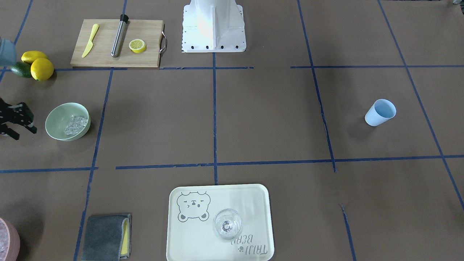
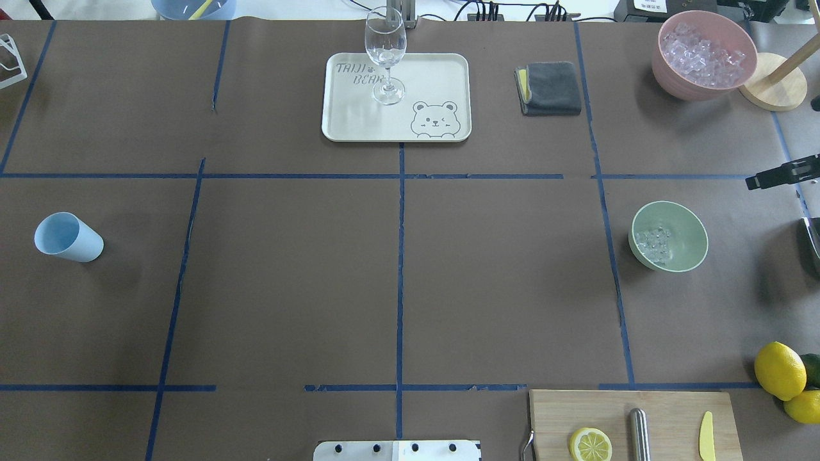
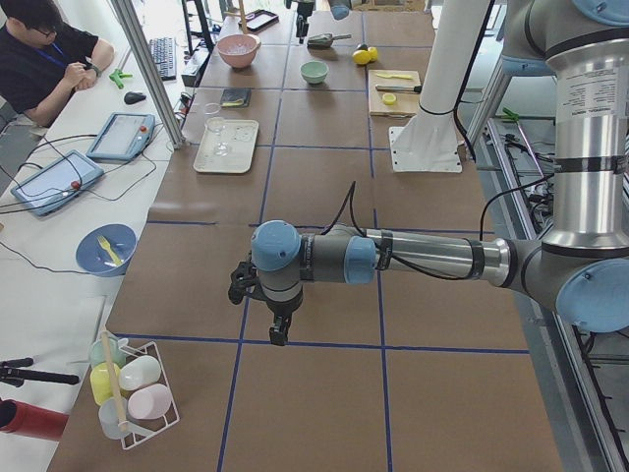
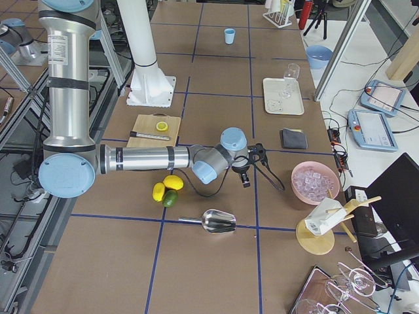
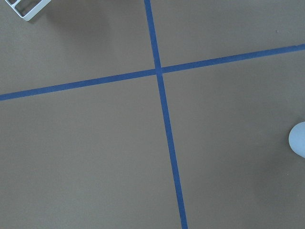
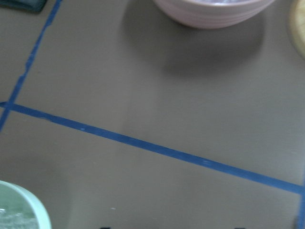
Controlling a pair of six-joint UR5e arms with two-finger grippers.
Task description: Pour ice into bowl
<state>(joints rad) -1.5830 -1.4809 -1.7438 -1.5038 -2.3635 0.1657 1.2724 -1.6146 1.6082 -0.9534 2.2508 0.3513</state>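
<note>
I judge the pour finished; the ice (image 1: 75, 125) sits in a clump inside the bowl (image 1: 54, 121), against the side nearer the middle of the table (image 1: 253, 119); the bowl stands upright on the robot's right side, well apart from the pink container (image 2: 679, 83); a metal scoop (image 4: 219, 221) lies on the table past the lemons (image 1: 41, 69). The right gripper (image 1: 22, 131) hovers just beside the bowl on its outer side; its jaws look parted with nothing between them, though the frame edge cuts them off. The left gripper (image 3: 279, 334) hangs over bare table near the light blue cup (image 1: 380, 112); I cannot tell how its jaws stand. What remains, I think, is a clean exit; I would lift the right arm straight up before swinging it home, keeping clear of the rim; a light plastic bowl would likely slide or tip at a nudge and scatter the cubes.
</note>
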